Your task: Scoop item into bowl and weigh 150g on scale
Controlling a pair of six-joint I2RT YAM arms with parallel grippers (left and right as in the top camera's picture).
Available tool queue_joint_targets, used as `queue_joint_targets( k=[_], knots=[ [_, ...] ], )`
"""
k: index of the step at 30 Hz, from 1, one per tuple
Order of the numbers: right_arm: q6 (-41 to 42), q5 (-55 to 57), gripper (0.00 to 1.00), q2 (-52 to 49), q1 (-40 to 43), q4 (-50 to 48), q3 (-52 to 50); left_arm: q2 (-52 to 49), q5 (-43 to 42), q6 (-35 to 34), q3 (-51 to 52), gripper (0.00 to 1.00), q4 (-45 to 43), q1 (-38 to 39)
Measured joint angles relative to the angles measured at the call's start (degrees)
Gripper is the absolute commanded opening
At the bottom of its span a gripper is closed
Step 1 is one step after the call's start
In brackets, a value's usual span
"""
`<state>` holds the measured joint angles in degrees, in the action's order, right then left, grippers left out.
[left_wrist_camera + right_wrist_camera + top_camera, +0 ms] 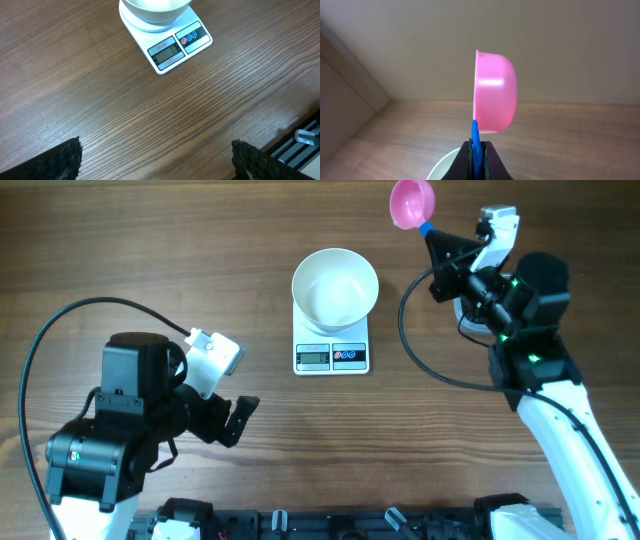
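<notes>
The white bowl stands empty on the small white scale, at the middle back of the table; in the left wrist view the scale and bowl lie ahead. My right gripper is at the back right, shut on the blue handle of a pink scoop, held up in the air on edge. My left gripper hovers open over bare wood at the front left, its fingers wide apart with nothing between them. The item is out of view.
A white curved rim shows just under the right jaws; I cannot tell what it belongs to. The right arm's black cable loops over the table to the right of the scale. A black rail runs along the front edge.
</notes>
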<state>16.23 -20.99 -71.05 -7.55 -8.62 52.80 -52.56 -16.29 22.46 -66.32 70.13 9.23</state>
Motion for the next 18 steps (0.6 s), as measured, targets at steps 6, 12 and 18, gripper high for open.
queue_joint_targets(
  k=[6, 12, 18],
  knots=[
    [-5.60, 3.93, 0.04, 2.27, 0.00, 14.82, 8.85, 0.00, 0.00, 0.00, 0.00, 1.00, -0.02, 0.00],
    [-10.51, 10.14, 0.04, 2.93, 0.00, 22.10, 15.34, 0.00, -0.02, -0.02, 0.00, 1.00, -0.02, 0.00],
    [-11.63, 12.57, 0.04, 2.91, 0.00, 31.50, 16.15, 0.00, -0.02, -0.02, 0.00, 1.00, 0.00, 0.00]
  ],
)
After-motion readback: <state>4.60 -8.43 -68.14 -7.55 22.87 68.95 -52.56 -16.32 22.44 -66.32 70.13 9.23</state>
